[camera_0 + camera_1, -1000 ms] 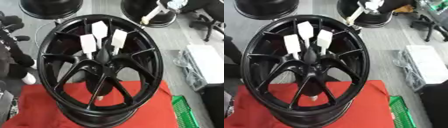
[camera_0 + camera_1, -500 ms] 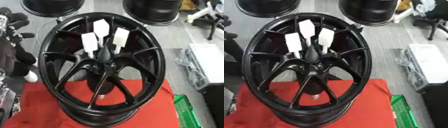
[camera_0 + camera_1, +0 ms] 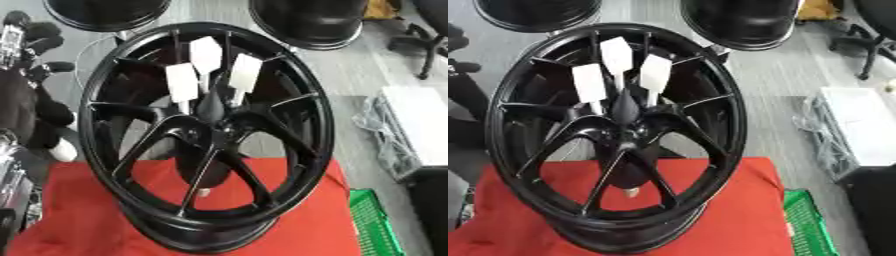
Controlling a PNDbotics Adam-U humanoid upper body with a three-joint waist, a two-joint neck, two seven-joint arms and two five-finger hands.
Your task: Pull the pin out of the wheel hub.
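Black robot hand shows at the upper left edge of the left eye view, well apart from the rim; whether its fingers are straight or curled I cannot tell. The other robot hand shows in neither view.

Right of it, in the middle of both views, a glossy black wheel hub lies flat, face up, on a worktop covered by a red cloth. Its thin spokes run from a dark centre out to a wide rim, and grey floor shows between them. Three white pins stick out of the centre, each a pale block-shaped head on a thin stem. Their long axes run roughly upright, heads up and stems down into the hub, fanned slightly apart: the left one sits lowest, the middle one highest, the right one leans a little to the right. A small pale thing shows low between the spokes.

Further right, a green basket sits beside the cloth's lower corner.
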